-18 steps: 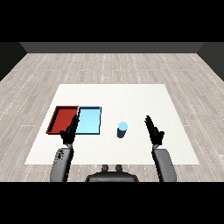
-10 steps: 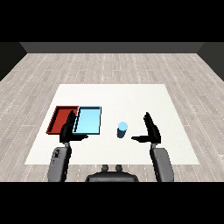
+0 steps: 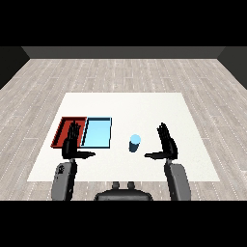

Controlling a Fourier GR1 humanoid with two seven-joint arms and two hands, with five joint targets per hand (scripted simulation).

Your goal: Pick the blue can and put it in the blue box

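One blue can [image 3: 135, 143] stands upright at frame centre, apart from my right hand [image 3: 166, 145] — fingers straight, thumb spread — so I should slide leftward and curl round its middle, not clip its top.

Overall light: bright and even, with no visible lamp or source.
Brightest surface: the square white table top [image 3: 125, 103], flat in tone, without glare.
Floor: pale grey wood-look planks [image 3: 125, 72], evenly lit out to the dark walls behind.
Shadows: none clearly cast beside the small light blue upright can [image 3: 135, 143] or the light blue flat tray [image 3: 97, 132].
Darkest parts: the black right hand [image 3: 167, 144] and black left hand [image 3: 72, 143], their surface detail mostly lost in black.
Edges: plank lines run straight, with no bending.
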